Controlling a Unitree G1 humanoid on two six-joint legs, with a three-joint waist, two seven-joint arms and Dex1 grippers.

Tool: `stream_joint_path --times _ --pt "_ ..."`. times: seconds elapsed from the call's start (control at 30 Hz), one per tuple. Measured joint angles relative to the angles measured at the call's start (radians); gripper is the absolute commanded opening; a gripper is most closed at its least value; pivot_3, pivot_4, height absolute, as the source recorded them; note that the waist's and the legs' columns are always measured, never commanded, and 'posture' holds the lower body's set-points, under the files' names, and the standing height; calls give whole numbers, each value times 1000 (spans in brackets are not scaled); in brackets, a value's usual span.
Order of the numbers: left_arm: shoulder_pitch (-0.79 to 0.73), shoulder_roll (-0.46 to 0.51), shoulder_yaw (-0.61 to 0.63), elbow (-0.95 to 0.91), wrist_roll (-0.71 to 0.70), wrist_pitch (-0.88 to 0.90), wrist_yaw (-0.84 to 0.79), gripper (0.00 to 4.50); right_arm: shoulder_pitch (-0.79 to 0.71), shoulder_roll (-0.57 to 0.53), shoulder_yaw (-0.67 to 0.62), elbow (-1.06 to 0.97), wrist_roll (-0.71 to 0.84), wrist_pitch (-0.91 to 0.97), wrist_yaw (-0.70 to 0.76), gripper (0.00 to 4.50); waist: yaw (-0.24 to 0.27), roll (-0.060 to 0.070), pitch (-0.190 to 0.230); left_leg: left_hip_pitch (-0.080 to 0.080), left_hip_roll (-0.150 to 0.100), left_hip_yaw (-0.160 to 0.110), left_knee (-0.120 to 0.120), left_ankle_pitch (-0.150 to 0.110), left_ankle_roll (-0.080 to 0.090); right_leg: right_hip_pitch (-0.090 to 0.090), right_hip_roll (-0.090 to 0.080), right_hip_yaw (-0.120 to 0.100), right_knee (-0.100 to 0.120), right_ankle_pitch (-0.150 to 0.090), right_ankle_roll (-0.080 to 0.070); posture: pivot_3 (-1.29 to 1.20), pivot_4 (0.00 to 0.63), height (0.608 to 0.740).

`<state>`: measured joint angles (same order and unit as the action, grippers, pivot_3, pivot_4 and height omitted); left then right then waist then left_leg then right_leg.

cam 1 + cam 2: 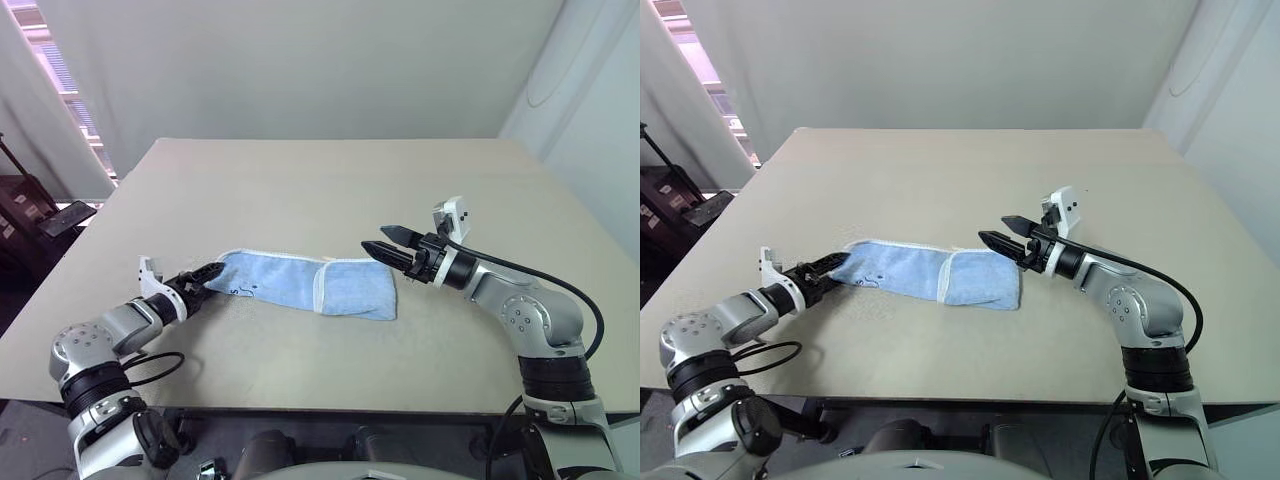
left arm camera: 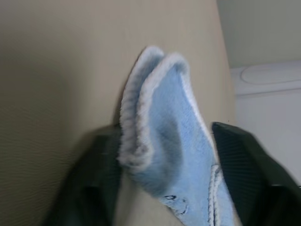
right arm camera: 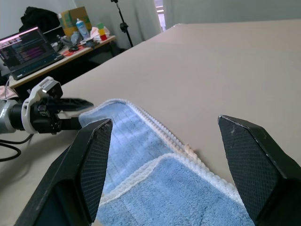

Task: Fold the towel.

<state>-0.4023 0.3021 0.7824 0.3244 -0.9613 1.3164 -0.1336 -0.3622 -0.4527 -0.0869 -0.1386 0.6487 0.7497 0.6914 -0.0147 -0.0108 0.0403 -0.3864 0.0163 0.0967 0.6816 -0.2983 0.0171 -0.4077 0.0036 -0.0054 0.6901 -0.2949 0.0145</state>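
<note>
- The towel (image 1: 310,285) is lying on the desk (image 1: 330,190), near the desk's front edge and roughly midway between its two sides.
- It is showing as a long, narrow, light blue terry strip with white stitched edging, already doubled over: the end farther from the left claw is folded back on top, its white hem crossing the strip.
- A small dark mark is showing on the cloth near the end by the left claw.
- The left claw (image 1: 207,275) is sitting at that end of the towel; in the left wrist view its two black fingers (image 2: 94,179) are standing on either side of the bunched, layered edge, one finger touching the cloth and the other a little off it, so I cannot tell whether it is clamping the towel.
- The right claw (image 1: 392,243) is hovering well above the table by the towel's folded end, fingers apart and holding nothing.
- Beyond the desk's left side, past the towel, a laptop (image 3: 26,49) is sitting open on a side table (image 3: 70,52) with a few small bottles (image 3: 91,30).
</note>
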Motion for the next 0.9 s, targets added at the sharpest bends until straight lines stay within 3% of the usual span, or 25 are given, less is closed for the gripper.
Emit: stream_joint_path --times 0.2,0.5,0.73,0.9 --pt "0 -33 21 -58 -43 32 63 49 0 0 0 0 -4 -1 -12 3774 1 -1 0 -7 0 0 -1 0 1 -6 0 0 -2 -2 3 0 0 724" --pt "17 -18 -29 -206 -121 108 54 49 27 -2 -3 -6 -6 -3 -16 3774 0 -3 2 -6 0 0 -1 0 1 -5 0 0 -3 -2 3 0 0 724" --pt "-21 21 -167 -291 -159 136 -30 49 64 -61 -84 -18 11 -4 9 3774 1 -3 2 -6 0 0 -1 0 1 -4 0 0 -4 -2 3 0 0 724" --pt "-141 25 -325 -290 -161 140 -145 49 151 -91 -132 -45 14 -4 3 3774 5 -4 3 -7 0 0 -1 0 1 -4 0 0 -5 -2 3 0 0 724"
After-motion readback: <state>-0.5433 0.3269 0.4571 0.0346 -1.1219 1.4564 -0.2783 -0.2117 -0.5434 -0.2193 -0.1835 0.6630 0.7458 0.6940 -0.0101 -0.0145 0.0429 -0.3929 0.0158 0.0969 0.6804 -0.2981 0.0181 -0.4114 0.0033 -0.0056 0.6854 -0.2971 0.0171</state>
